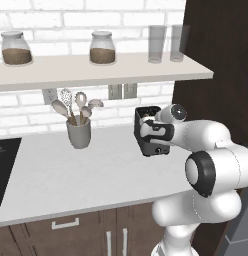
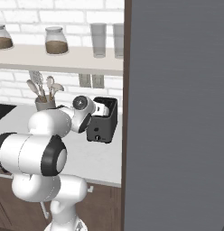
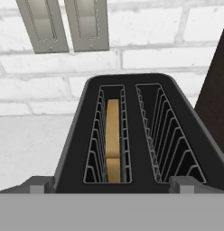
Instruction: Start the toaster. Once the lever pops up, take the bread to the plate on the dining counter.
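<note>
Two slots run down the black top of the toaster [image 3: 136, 135] at the centre of the hand view, and the left slot holds the bread [image 3: 113, 140], a tan slice standing on edge, sunk low between the wire guides. The right slot has nothing in it.

From the left base view, the toaster [image 1: 146, 131] sits on the white worktop [image 1: 71, 175] right of centre, against the brick wall, with the white arm's hand drawn up close in front of it. The right base view shows the same toaster [image 2: 104, 121] at mid-frame, just left of a tall grey panel [image 2: 177, 113], the hand hovering at its upper left edge. A grey utensil cup [image 1: 79, 132] stands well to the left.

Judging by this, the toaster is already started, and the bread has yet to pop up. The lever cannot be made out in these views. The next move likely calls for waiting for the bread to pop up, then grasping it.

The gripper [image 3: 111, 189] is spread wide, its two light grey tips at the bottom of the hand view, either side of the toaster's near edge. It holds nothing; whether the tips touch the toaster cannot be told.
</note>
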You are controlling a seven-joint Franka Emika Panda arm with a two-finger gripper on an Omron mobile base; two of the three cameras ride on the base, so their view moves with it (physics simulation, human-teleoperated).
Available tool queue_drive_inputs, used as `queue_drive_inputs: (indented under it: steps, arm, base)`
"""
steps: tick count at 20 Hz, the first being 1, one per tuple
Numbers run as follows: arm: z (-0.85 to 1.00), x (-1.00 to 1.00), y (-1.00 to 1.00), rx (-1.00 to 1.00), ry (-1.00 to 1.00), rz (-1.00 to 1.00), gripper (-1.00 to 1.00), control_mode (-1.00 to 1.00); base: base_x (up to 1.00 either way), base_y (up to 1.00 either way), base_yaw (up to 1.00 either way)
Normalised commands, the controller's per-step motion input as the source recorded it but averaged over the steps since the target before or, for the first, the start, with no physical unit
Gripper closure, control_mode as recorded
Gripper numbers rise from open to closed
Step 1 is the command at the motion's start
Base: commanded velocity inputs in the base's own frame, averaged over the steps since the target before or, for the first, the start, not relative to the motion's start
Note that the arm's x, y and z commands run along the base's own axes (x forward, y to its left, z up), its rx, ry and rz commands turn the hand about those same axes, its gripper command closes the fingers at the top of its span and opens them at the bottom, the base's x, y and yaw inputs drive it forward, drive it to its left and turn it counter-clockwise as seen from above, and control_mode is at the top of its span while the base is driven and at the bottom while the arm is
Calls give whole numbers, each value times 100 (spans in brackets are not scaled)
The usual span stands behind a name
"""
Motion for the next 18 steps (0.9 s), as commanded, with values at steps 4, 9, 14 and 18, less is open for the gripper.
queue_drive_inputs:
  steps: [4,9,14,18]
  arm:
    - [0,0,0,0,0,0,-100,-100]
    - [0,0,0,0,0,0,-100,-100]
    - [0,0,0,0,0,0,-100,-100]
    - [0,0,0,0,0,0,-100,-100]
  base:
    - [0,0,0]
    - [0,0,0]
    - [0,0,0]
    - [0,0,0]
